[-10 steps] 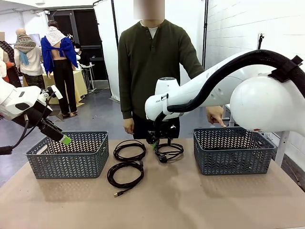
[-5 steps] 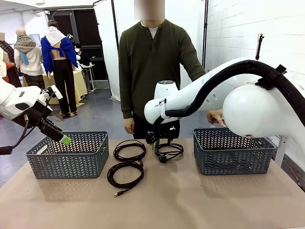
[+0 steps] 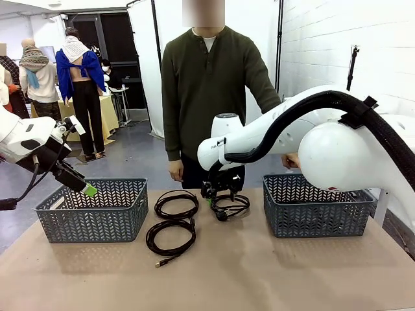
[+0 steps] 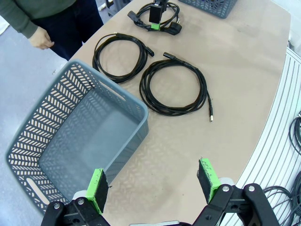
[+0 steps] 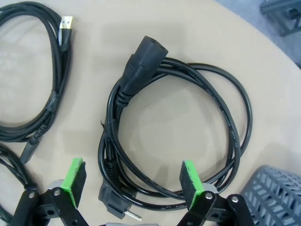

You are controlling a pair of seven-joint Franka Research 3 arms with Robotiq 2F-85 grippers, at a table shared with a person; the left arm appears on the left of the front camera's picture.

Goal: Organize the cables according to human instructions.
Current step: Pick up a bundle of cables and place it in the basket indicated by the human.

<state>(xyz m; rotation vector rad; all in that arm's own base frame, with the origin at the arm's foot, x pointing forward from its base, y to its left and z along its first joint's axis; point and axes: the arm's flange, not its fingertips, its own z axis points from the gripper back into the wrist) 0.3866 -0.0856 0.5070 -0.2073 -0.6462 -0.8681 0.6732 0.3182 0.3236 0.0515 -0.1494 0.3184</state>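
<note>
Wide open and empty at the right gripper [image 5: 131, 172]: green pads [image 5: 75, 175] spread apart and low over the near arc of the power cable [image 5: 225, 117], 1 pad outside the coil and 1 over its strands; cannot tell whether touching. Lies coiled flat on the table [image 5: 178, 42], with the socket end at 12 o'clock and the pronged plug at 7 o'clock in the right wrist view. Out from there, a corner of the right basket [image 5: 275, 195] at 4 o'clock and thinner strands at 9 to 11 o'clock, 1 with a gold plug tip.

In the front view, 2 more coils at 9 o'clock of the right gripper: the far thin cable [image 3: 176, 204] just beside the power cable, and the near thin cable [image 3: 170, 238] at 6 o'clock of that, touching it or nearly so. Farther at 9 o'clock, the left basket [image 3: 91, 217]; at 3 o'clock, the right basket, apart from the coils. At 12 o'clock, across the table, the person [image 3: 207, 97], standing, 1 hand [image 3: 174, 172] hanging by the far table edge, the other near the right basket's far rim, mostly hidden behind the right arm.

Wide open and empty too at the left gripper [image 4: 153, 181], raised in the air by the left basket, touching nothing. In the left wrist view, basket at 10 o'clock and both thin coils at 12 o'clock, side by side on the bare table.
</note>
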